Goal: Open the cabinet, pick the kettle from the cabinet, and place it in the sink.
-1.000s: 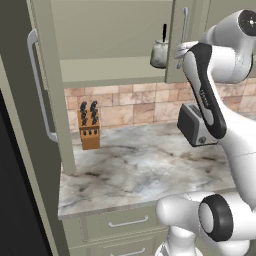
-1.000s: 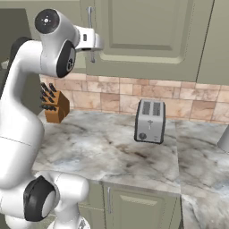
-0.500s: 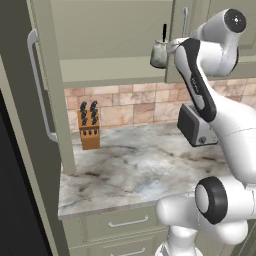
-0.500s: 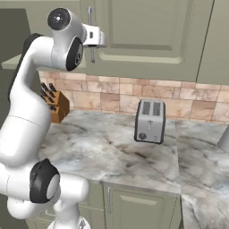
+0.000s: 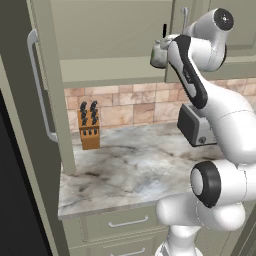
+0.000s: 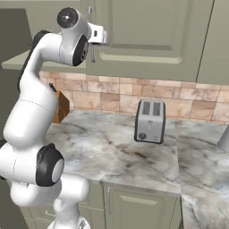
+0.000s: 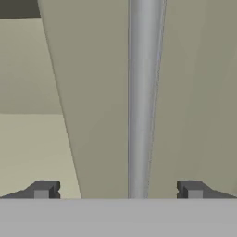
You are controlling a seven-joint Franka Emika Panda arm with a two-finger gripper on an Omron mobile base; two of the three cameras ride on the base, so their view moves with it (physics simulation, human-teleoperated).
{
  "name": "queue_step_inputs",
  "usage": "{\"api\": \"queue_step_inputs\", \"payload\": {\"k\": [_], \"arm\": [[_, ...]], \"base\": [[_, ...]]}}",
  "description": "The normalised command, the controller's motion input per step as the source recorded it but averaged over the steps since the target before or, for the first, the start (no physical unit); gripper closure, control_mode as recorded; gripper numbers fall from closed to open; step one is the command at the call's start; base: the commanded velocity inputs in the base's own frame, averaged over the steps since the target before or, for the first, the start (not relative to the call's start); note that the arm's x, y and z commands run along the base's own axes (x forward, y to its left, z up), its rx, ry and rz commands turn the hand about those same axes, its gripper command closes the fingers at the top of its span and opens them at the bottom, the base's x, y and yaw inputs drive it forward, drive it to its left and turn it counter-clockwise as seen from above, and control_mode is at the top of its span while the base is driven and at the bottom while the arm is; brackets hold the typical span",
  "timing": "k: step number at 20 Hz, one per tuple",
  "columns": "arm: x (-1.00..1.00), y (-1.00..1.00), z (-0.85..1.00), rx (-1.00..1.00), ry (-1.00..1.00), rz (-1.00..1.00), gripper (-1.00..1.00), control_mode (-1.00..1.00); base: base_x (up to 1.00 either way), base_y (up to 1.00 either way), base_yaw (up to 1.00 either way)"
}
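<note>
One cabinet [image 5: 115, 45], left base view: left door swung open, kettle [image 5: 160, 54] on its shelf just left of the arm's wrist; knife block [image 5: 89, 127] and toaster [image 5: 192, 131] on the table [image 5: 125, 170] well below. Right base view: claw [image 6: 92, 36] raised at the shut door's handle [image 6: 91, 36]. Hand view: claw [image 7: 118, 190] spread wide, handle bar [image 7: 141, 102] running between the fingertips [image 7: 44, 189], neither touching it.
</note>
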Motion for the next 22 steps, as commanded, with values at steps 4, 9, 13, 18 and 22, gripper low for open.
{"api": "queue_step_inputs", "payload": {"k": [4,9,13,18,22], "arm": [[0.44,0.01,0.00,0.02,0.00,0.00,-1.00,-1.00],[0.43,0.00,-0.01,0.02,0.00,0.00,-1.00,-1.00],[0.41,0.03,-0.05,0.00,0.00,0.00,1.00,-1.00],[0.25,0.01,-0.10,0.00,0.00,0.00,1.00,-1.00],[0.07,0.00,-0.07,0.00,0.00,0.00,1.00,-1.00]], "base": [[0.00,0.00,0.00],[0.00,0.00,0.00],[0.00,0.00,0.00],[0.00,0.00,0.00],[0.00,0.00,0.00]]}}
